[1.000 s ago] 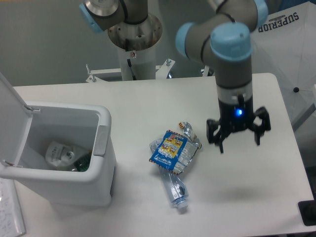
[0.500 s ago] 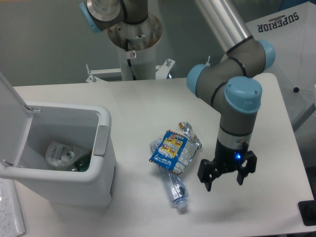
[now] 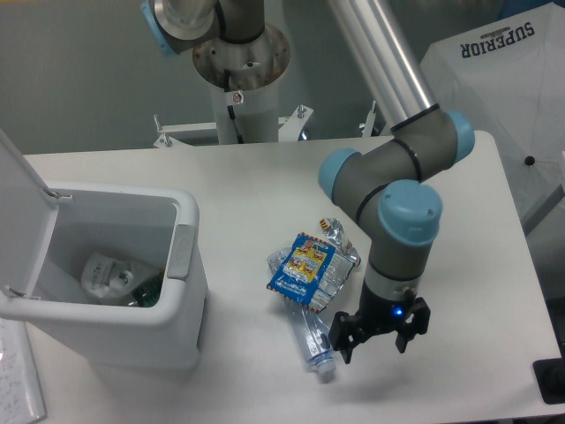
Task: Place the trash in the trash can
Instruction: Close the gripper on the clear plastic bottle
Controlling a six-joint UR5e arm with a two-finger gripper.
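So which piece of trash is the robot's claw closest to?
The crushed clear bottle. The gripper hangs open right beside its cap end, while the blue snack wrapper lies farther up the table.

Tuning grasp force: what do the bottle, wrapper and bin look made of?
Bottle: thin clear plastic, crushed, see-through.
Wrapper: crinkled film, glossy blue print, silvery foil-like inside at the edges.
Bin: rigid white plastic, smooth matte walls, probably moulded.

Arm (image 3: 388, 168): silver-grey tubular links, dark grey joint housings, light blue round end caps. Base column (image 3: 240, 84): white, with a small red-and-white label. Gripper (image 3: 378, 336): black, two-fingered, small blue indicator light lit on the wrist.
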